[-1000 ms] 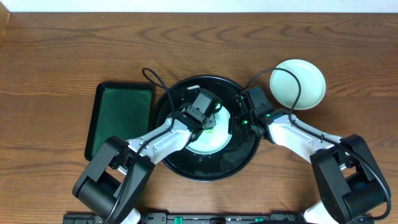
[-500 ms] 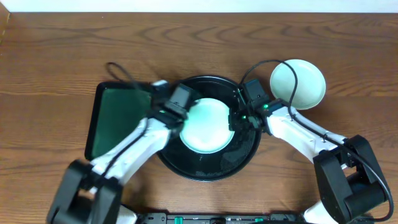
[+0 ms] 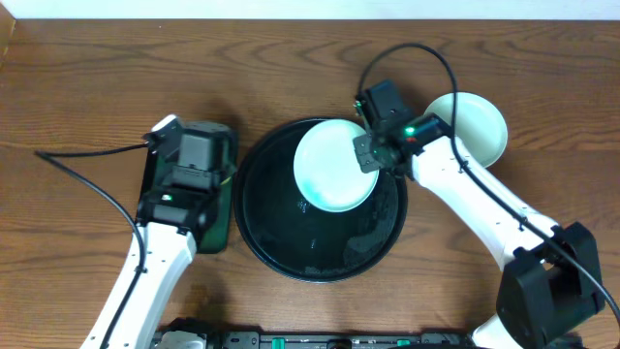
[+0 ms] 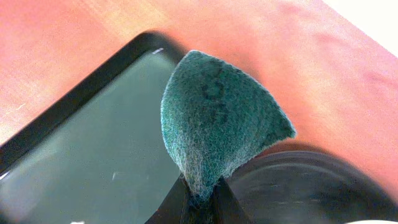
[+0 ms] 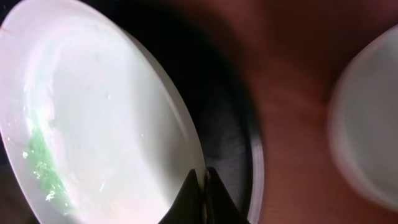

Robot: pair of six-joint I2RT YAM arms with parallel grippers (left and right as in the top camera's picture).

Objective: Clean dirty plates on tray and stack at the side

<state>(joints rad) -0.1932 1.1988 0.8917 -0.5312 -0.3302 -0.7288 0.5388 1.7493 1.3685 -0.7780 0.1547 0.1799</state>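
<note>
Right hand (image 5: pixel 200 185) on plate (image 5: pixel 106 118) rim

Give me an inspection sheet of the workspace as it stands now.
Surface: brown wooden table.
Job's things: black tray at centre; held plate over its far part, with a greenish smear; side plate on the table to the right.
Clutter: green rectangular tray to the left.
Grippers: left gripper shut on teal sponge over the green tray; right gripper shut on the held plate's rim.
Cables: left cable crosses the table; right cable loops above the arm.
Surroundings: white strip along the far edge.
</note>
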